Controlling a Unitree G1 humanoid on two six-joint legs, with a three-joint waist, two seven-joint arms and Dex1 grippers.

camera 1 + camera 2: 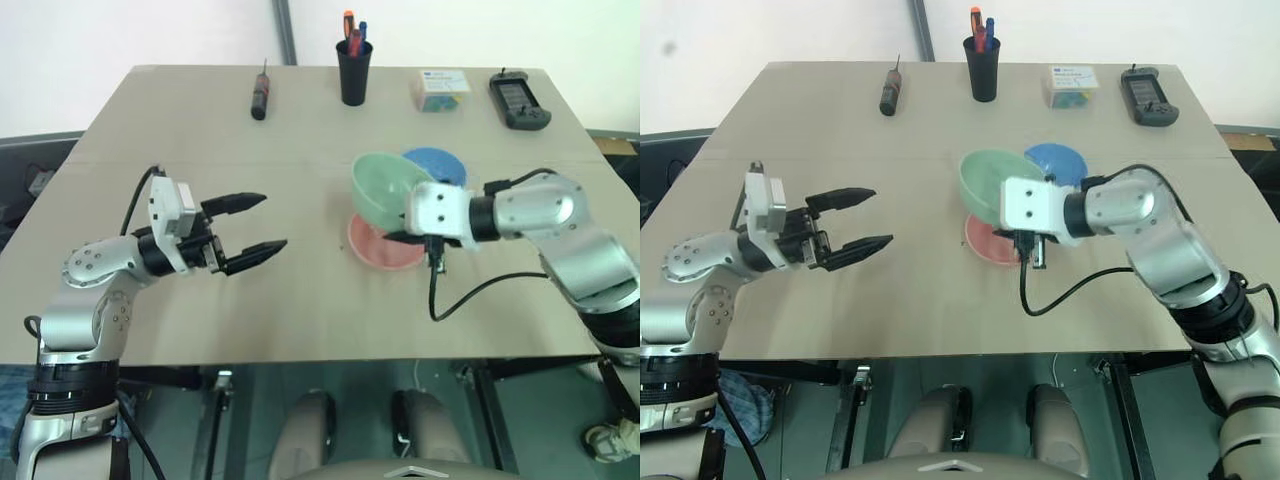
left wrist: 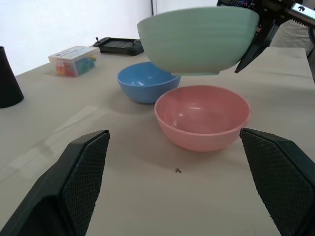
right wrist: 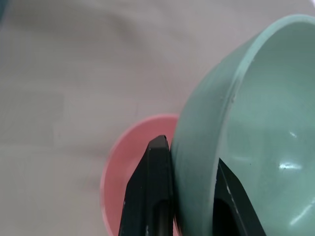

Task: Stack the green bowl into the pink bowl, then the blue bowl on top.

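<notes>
The right gripper [image 3: 189, 196] pinches the rim of the green bowl [image 1: 388, 188], holding it tilted in the air above the pink bowl [image 1: 380, 250]. The blue bowl [image 1: 437, 164] sits just behind. The left gripper [image 1: 255, 228] hovers spread wide, empty, to the left.

- The green bowl [image 1: 385, 188] hides the near rim of the blue bowl [image 1: 438, 163] and the far part of the pink bowl [image 1: 380, 247] in the eye views.
- The right gripper's fingers [image 3: 156, 191] run off the wrist picture's edge, one largely behind the bowl's wall.
- The label on the small box [image 1: 440, 88] is too small to read.
</notes>
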